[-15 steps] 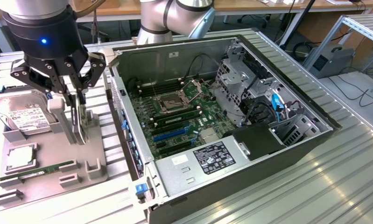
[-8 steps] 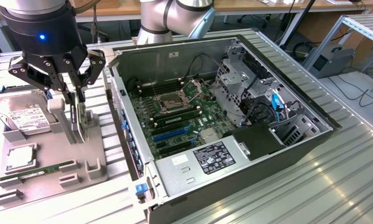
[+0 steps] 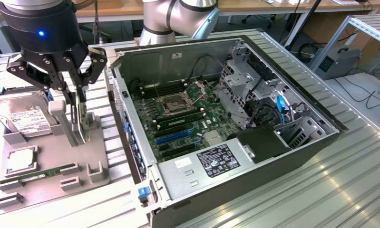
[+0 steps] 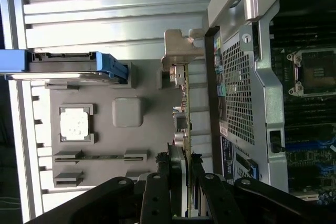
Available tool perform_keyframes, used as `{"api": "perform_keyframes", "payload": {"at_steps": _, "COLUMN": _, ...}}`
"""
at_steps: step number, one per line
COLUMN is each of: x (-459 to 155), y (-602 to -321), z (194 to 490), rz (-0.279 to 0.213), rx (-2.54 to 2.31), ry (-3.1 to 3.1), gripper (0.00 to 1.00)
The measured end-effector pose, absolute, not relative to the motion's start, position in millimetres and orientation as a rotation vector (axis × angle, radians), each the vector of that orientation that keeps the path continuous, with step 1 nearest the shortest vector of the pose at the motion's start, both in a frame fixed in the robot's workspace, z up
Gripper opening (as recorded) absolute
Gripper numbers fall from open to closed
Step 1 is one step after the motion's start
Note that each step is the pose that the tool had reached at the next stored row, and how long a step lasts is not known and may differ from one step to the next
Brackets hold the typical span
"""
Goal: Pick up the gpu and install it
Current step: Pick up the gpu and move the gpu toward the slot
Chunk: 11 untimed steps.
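The gpu (image 3: 82, 121) stands upright on its long edge in the tall holder of a grey tray (image 3: 82, 178), near the tray's edge that faces the computer. Its silver end bracket (image 4: 181, 51) points away from the tool (image 3: 77, 95), which comes down from above. The tool is part-way closed, with a finger on each flat side of the card and the card pinched between them. In the wrist view the card runs edge-on up from between the black fingers (image 4: 164, 174).

The open computer case (image 3: 240, 118) lies just beside the card, on the exterior view's right. Its near side wall (image 3: 123, 102) rises between the card and the green motherboard (image 3: 177, 123) inside.

On the tray there are three other parts, one of each kind:
- a hard drive (image 3: 24, 114) with a white label, at the far end;
- a square processor chip (image 3: 22, 161) in a recess;
- a narrow memory stick (image 3: 37, 173) standing on its long edge near the front.

The tray and the case both rest on a ribbed metal tabletop (image 3: 291, 190).
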<state>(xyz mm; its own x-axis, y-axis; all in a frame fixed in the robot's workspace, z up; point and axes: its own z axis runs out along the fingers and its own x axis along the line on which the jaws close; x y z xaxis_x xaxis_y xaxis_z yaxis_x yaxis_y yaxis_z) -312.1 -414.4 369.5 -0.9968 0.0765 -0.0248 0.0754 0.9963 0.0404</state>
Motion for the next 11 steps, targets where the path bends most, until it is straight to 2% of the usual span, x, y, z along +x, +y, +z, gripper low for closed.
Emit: {"api": "perform_keyframes", "payload": {"at_steps": 11, "x": -312.1, "y": -414.4, "z": 377.8, "rz": 0.062, "rx": 0.118, "ry": 3.112, "gripper": 0.27}}
